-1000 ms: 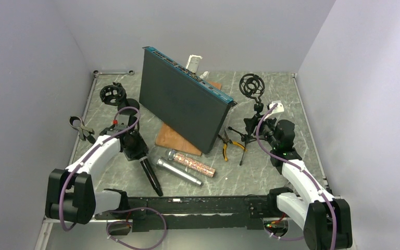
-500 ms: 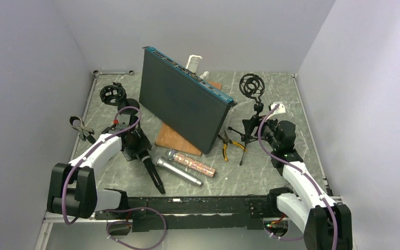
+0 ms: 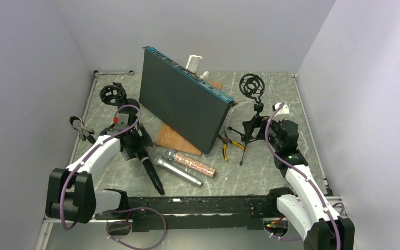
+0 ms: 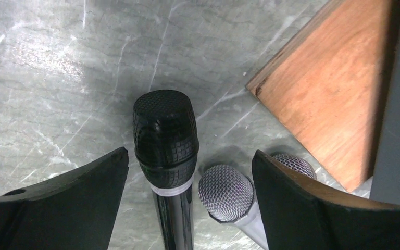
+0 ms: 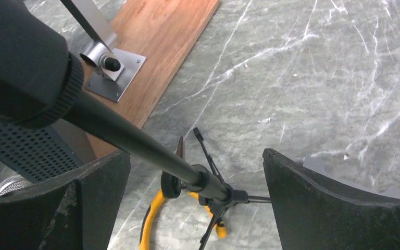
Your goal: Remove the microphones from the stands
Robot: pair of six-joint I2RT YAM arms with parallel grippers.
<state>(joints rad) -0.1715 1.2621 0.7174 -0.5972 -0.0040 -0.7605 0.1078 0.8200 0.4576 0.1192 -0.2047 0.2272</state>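
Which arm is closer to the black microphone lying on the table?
Left. Left gripper hovers over the black microphone, straddling its head; right gripper is far off, at the stand.

Grey marble bench — 3 microphones lying near the front: black microphone, silver microphone, glitter microphone. Tripod stand at right, shock mount on top; yellow pliers just beside its legs. Left hand over the black microphone's head.

Robotics laboratory cell: plain grey walls enclose a marbled tabletop; left arm and right arm are bolted at lower edge.
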